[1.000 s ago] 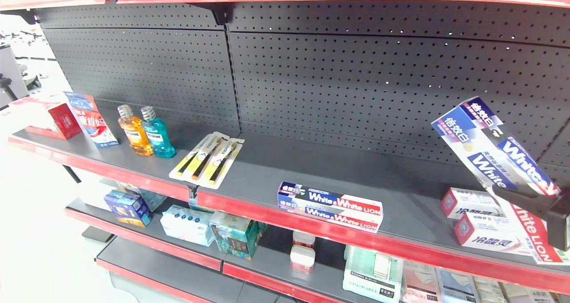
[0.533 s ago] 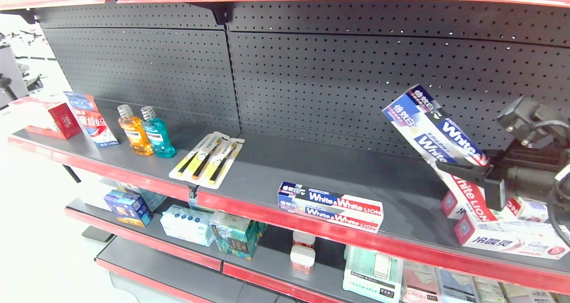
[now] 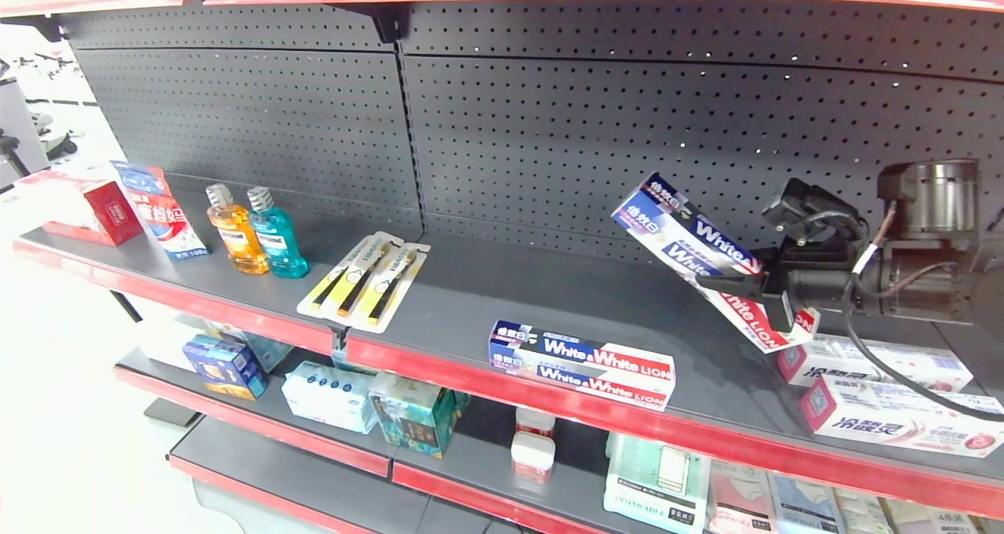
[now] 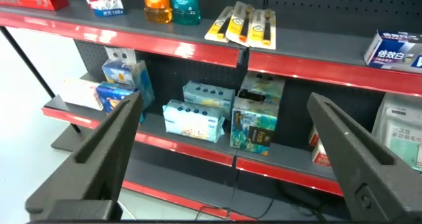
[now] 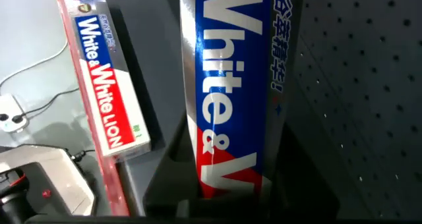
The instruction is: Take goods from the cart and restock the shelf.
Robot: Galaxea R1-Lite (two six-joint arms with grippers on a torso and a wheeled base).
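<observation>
Above shelf (image 3: 502,283), toothpaste box (image 3: 684,240), blue end up-left

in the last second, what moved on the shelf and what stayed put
The right gripper, shut on a toothpaste box, carried it left along the shelf from the right edge and lowered it, tilting it flatter. The matching box lying at the shelf's front, the mouthwash bottles and the toothbrush packs stayed put.

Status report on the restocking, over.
Right hand shut on toothpaste box, tilted above shelf. Left hand open, empty, facing lower shelves. Matching box at shelf front; white boxes beside held box's lower end.
</observation>
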